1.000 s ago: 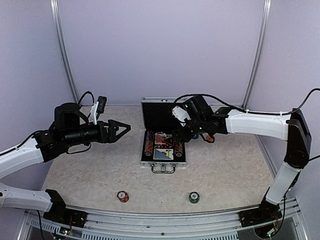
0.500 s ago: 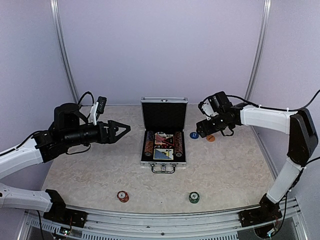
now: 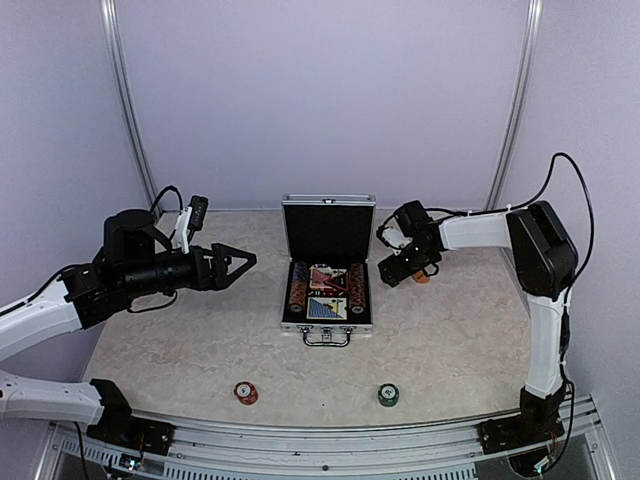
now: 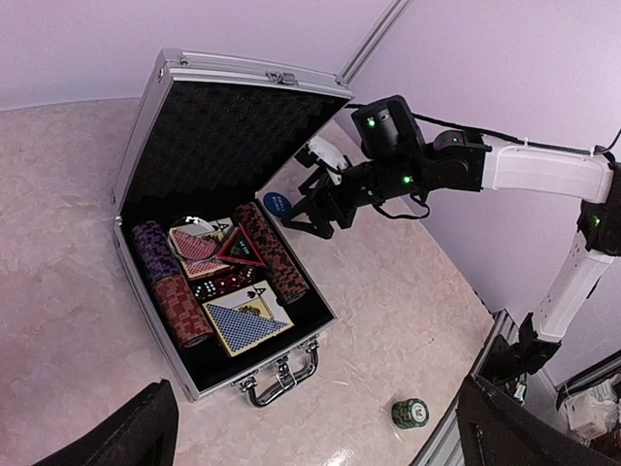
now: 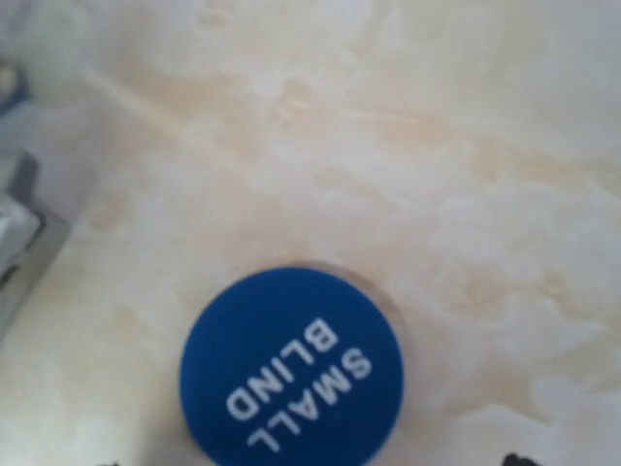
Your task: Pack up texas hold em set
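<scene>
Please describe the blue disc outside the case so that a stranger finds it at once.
Find the open silver case mid-table. On the tabletop just right of it lies a flat blue disc. Unlike the red stack and green stack up front, it reads SMALL BLIND.

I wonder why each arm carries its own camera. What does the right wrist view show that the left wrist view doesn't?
Only the right wrist view: the words SMALL BLIND, readable on the blue disc. Only the left wrist view: the open aluminium case holding card decks, chip rows and a triangle marker, the right gripper open near the disc, and a green chip stack. Both: that blue disc and the marbled table.
</scene>
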